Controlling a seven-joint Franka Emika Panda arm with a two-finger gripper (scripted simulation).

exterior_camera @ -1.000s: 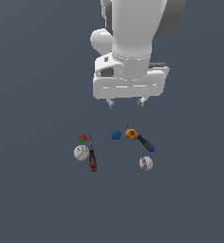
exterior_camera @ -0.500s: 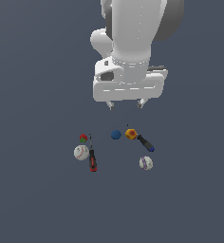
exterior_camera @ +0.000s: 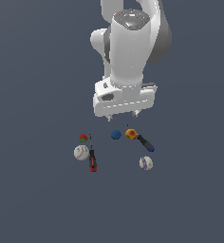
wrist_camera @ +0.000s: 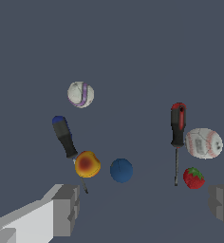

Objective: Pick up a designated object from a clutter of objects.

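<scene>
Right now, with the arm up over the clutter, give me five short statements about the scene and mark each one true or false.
1. The end effector holds the blue ball. False: the ball lies on the surface, and the fingers stand wide apart with nothing between them.
2. The orange-red ball lies right beside the blue ball. True.
3. The red-black screwdriver lies next to a white ball. True.
4. There are three white balls. False: only two, the other near the black-blue tool.
5. The strawberry-like piece sits between the blue ball and the orange-red ball. False: it lies by the screwdriver's tip.
</scene>
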